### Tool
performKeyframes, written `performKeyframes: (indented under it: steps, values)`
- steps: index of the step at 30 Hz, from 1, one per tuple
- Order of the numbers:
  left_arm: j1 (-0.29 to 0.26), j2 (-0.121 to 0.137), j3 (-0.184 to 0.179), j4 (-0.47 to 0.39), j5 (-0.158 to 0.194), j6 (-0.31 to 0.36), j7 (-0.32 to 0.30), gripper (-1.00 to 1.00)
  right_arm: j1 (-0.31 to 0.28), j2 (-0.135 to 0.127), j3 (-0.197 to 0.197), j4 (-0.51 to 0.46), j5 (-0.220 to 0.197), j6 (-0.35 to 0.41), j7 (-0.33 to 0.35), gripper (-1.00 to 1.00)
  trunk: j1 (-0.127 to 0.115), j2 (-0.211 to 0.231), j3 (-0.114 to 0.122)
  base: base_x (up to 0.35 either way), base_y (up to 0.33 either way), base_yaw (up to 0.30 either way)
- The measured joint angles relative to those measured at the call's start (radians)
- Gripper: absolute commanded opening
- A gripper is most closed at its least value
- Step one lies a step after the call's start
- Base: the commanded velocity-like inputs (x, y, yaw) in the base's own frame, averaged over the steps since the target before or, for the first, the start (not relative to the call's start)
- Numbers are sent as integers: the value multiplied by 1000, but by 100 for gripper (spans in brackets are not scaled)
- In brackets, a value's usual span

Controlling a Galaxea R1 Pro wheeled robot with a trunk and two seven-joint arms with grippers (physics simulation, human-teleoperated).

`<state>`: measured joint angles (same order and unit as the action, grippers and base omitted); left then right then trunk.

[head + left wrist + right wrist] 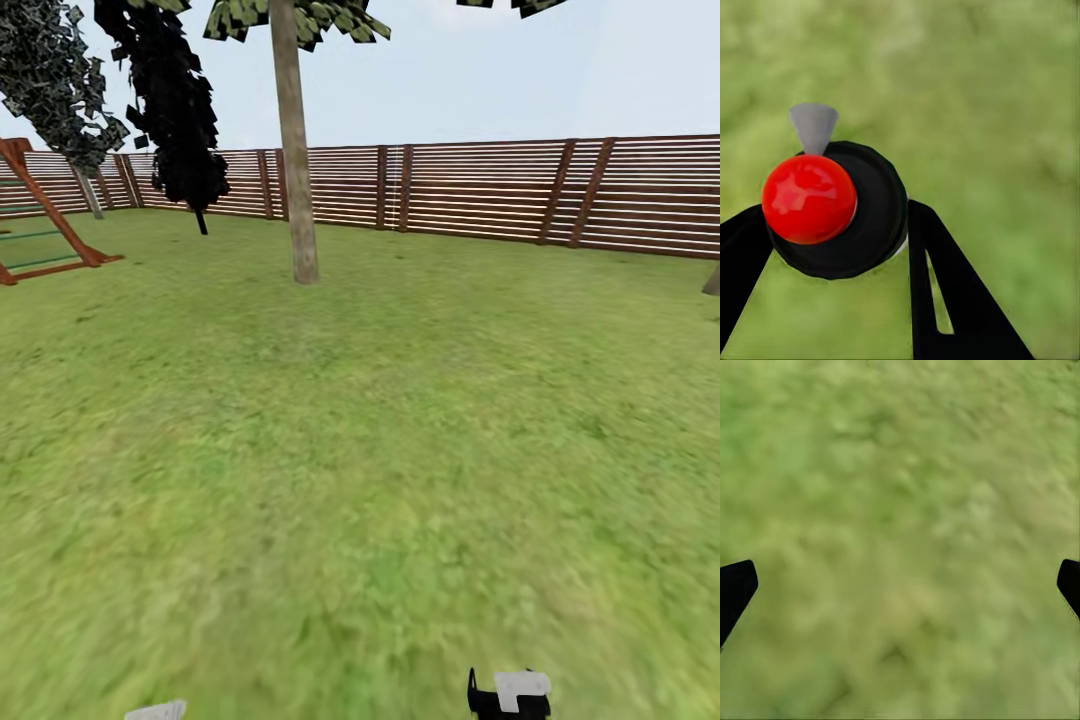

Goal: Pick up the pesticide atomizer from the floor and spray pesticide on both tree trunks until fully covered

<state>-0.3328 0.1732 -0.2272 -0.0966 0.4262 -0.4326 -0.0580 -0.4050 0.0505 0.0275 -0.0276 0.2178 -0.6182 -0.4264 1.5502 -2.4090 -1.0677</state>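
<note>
In the left wrist view, the pesticide atomizer has a red ball top, a black round cap and a grey nozzle. My left gripper is shut on it, one black finger on each side, above the blurry grass floor. A thick mottled tan tree trunk stands far ahead on the lawn, left of centre. The base of another trunk shows at the right edge. My right gripper hangs open over bare grass, with only its black fingertips in frame.
A brown slatted fence closes the lawn at the back. Two thin-trunked dark trees and a wooden play frame stand at the far left. Wide grass lies between me and the trunk. Bits of my arms peek in below.
</note>
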Motion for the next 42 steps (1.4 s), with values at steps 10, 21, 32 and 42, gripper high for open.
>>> performKeyframes:
  steps: [10, 21, 32, 42]
  values:
    - [0, 0, 0, 0, 0, 0, 1, -100, 0, 0, 0, 0, 0, 0, 0, 100, 0, 0, 0, 339, 0, 0]
    - [0, 0, 0, 0, 0, 0, 0, -100, 0, 0, 0, 0, 0, 0, 0, 100, 0, 0, 0, 339, 0, 0]
    - [0, 0, 0, 0, 0, 0, 1, -100, 0, 0, 0, 0, 0, 0, 0, 100, 0, 0, 0, 339, 0, 0]
    - [0, -1, -2, 1, -4, 0, 0, -100, 0, 0, 0, 0, 0, 0, 0, 100, 0, 0, 0, 339, 0, 0]
